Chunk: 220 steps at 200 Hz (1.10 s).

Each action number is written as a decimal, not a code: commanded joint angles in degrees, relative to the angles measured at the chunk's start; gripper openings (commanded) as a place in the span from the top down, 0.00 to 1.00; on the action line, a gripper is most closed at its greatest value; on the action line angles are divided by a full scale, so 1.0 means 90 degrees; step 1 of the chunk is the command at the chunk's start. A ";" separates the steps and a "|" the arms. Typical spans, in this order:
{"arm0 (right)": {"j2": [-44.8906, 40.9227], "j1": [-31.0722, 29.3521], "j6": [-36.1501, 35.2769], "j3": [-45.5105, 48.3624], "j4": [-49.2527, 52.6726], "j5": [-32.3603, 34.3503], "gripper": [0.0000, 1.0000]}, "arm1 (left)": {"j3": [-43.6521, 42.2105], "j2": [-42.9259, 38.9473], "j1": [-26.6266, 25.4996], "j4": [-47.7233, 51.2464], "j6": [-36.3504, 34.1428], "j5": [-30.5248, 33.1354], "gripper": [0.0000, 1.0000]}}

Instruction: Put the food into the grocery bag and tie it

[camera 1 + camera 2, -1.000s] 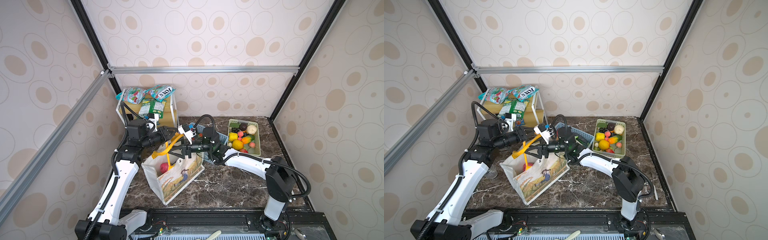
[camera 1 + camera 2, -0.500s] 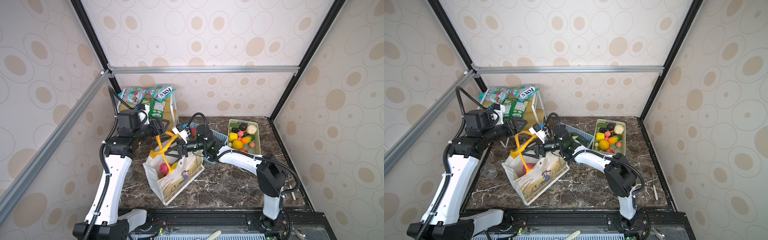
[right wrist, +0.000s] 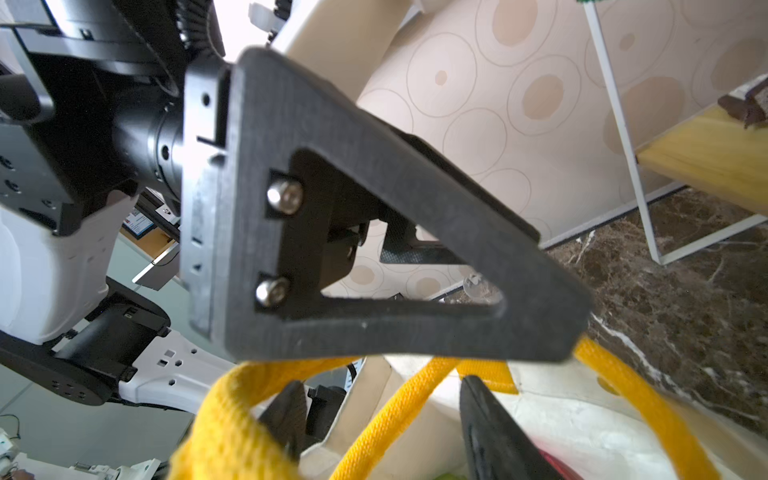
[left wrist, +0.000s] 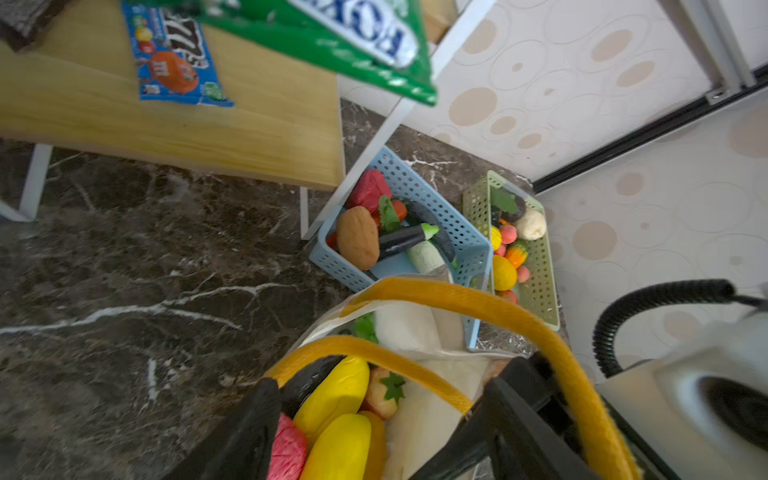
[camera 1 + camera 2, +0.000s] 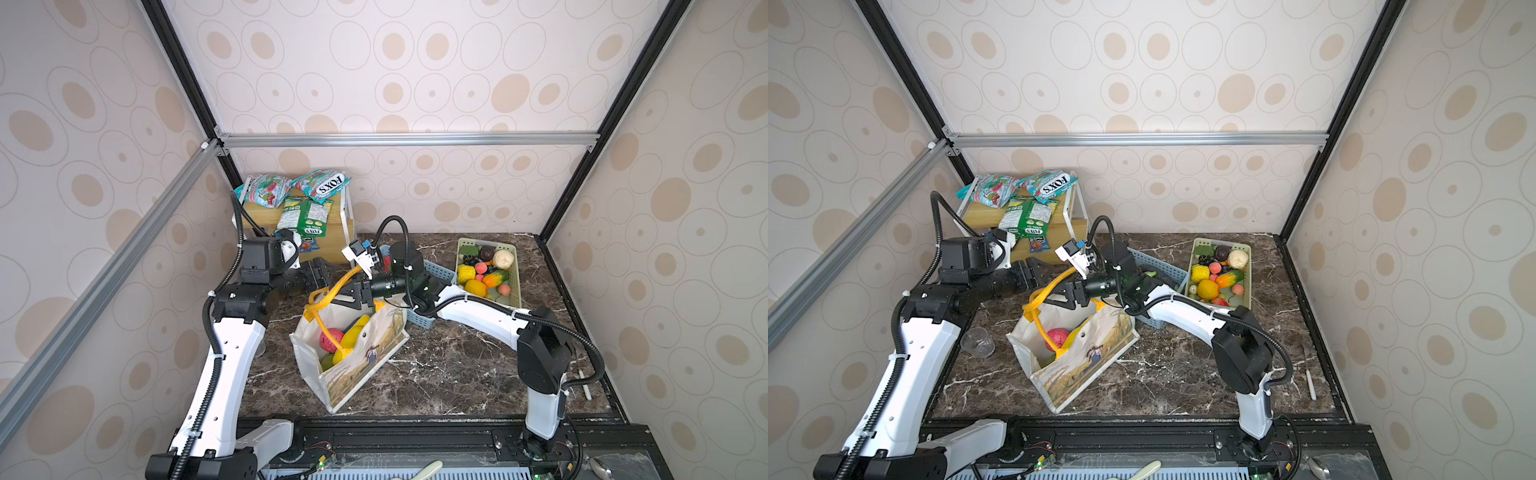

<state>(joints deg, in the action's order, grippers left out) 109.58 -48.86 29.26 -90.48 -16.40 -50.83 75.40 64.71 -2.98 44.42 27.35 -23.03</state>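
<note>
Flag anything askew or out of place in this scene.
The white fabric tote bag with yellow handles sits skewed on the dark marble table, its walls slumped. A green foil snack packet droops over the front edge of the wooden shelf. A thin white stick lies stray near the table's right edge.

Grocery bag (image 5: 365, 368): white, landscape print, standing on tabletop (image 5: 449, 374), mouth open, yellow handles (image 4: 457, 293) untied.
Food in bag (image 5: 331, 338): pink, yellow, green pieces.
Food outside bag (image 5: 486, 276): fills green basket (image 5: 516, 266) and blue basket (image 4: 419, 189).
</note>
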 commanded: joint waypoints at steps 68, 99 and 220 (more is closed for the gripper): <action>-0.0576 0.0362 -0.0793 0.0138 0.2379 0.0157 0.40 | -0.1002 0.0393 0.0048 -0.0092 -0.0644 0.0319 0.47; -0.0583 0.0406 -0.0955 -0.0104 0.2938 0.0221 0.40 | -0.0668 0.0402 0.0043 0.0050 -0.0642 0.0353 0.42; -0.0270 0.0793 0.0435 -0.1146 0.3460 0.0466 0.39 | -0.0249 -0.0105 -0.0975 -0.1191 -0.1149 -0.2332 0.32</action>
<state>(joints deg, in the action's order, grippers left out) 105.58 -42.02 29.67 -98.78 14.92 -47.81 73.76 64.07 -9.50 36.86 19.38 -40.69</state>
